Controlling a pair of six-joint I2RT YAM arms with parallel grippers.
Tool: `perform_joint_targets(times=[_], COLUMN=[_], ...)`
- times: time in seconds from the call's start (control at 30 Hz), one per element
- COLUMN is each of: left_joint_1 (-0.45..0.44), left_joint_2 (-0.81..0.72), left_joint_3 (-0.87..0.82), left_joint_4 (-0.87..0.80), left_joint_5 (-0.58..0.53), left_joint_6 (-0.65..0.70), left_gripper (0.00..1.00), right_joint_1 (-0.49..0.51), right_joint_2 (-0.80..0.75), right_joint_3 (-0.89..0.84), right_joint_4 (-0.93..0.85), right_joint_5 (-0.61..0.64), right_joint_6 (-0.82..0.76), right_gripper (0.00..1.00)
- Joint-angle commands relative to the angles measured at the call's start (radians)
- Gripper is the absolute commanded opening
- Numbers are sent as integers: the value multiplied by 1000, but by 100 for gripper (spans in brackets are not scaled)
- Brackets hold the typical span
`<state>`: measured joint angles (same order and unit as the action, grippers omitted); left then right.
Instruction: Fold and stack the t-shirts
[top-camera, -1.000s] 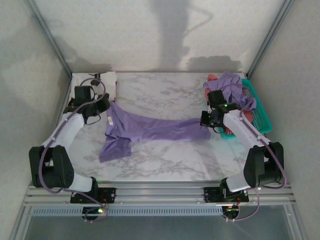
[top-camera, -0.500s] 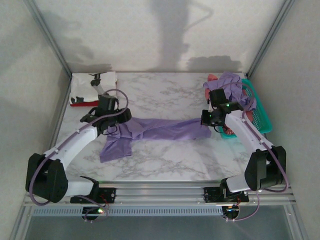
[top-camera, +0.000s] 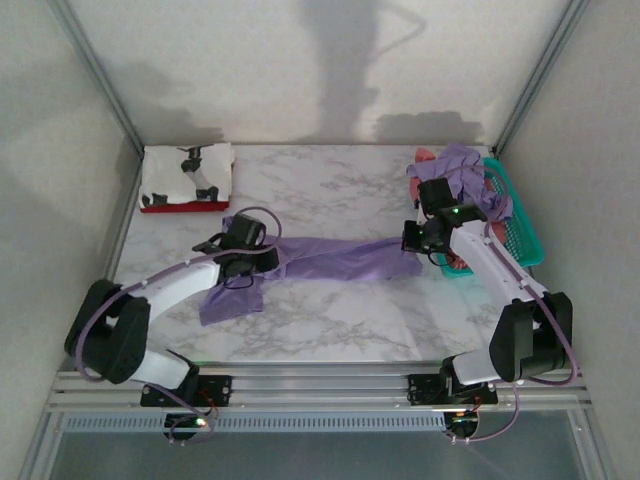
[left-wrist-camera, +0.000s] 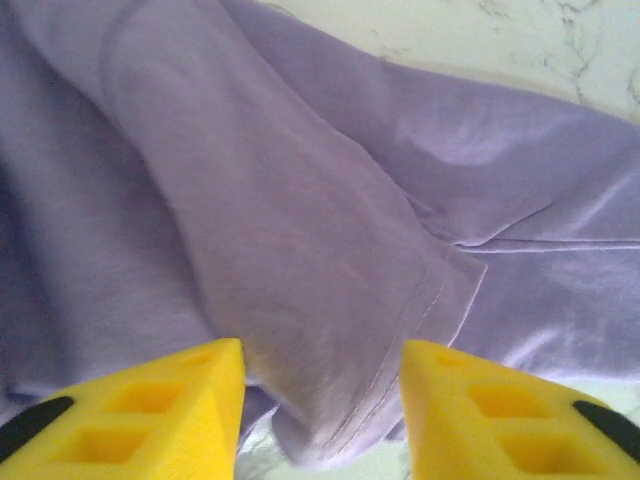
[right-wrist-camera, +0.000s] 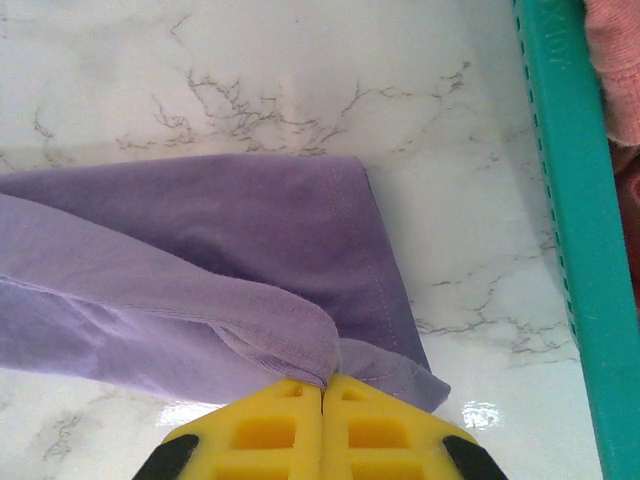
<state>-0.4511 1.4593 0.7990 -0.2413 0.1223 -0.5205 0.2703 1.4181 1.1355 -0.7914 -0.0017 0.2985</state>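
Your right fingers (right-wrist-camera: 270, 425) were pressed together on a fold of the lavender t-shirt (top-camera: 330, 258), which lay stretched across the desk (top-camera: 330, 190) at mid-frame. Your left fingers (left-wrist-camera: 170, 400) stood apart, straddling its hem at centre left without clamping it.

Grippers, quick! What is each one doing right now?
Left gripper: open, just above the lavender t-shirt.
Right gripper: closed, pinching a fold of the lavender t-shirt.
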Motion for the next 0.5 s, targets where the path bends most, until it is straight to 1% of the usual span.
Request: perform_joint_targets(times=[0.0, 0.03, 0.07, 0.13, 0.17, 0.2, 0.23, 0.27, 0.33, 0.4, 0.47], left_joint_1=[-13, -12, -12, -11, -3, 6, 17, 28, 32, 32, 21], left_joint_2=[32, 15, -22, -114, -164, -202, -237, -263, -288, -298, -300], left_joint_3=[-22, -23, -23, -23, -34, -50, -76, -106, -146, -156, -141], left_joint_4=[41, 22, -33, -161, -207, -230, -239, -237, -236, -227, -184], left_joint_5=[-17, -58, -122, -257, -279, -272, -246, -215, -214, -218, -188], left_joint_6=[-36, -37, -40, -65, -74, -83, -89, -93, -106, -107, -87], left_gripper=[14, 2, 0, 0, 0, 13, 36, 49, 52, 51, 49], right_joint_1=[0, 0, 0, 0, 0, 0, 0, 0, 0, 0, 0], right_joint_2=[-28, -33, -40, -54, -63, -69, -75, -79, -79, -77, -75], right_joint_3=[26, 26, 23, 17, 11, 7, 2, -2, -2, 1, 4], right_joint_4=[-34, -37, -43, -52, -54, -52, -48, -46, -48, -49, -53], right_joint_5=[-3, 0, 2, 3, 2, 1, -3, -6, -13, -14, -11], right_joint_6=[-5, -5, -7, -7, -5, -4, 0, 3, 5, 6, 2], right_gripper=[0, 0, 0, 0, 0, 0, 0, 0, 0, 0, 0])
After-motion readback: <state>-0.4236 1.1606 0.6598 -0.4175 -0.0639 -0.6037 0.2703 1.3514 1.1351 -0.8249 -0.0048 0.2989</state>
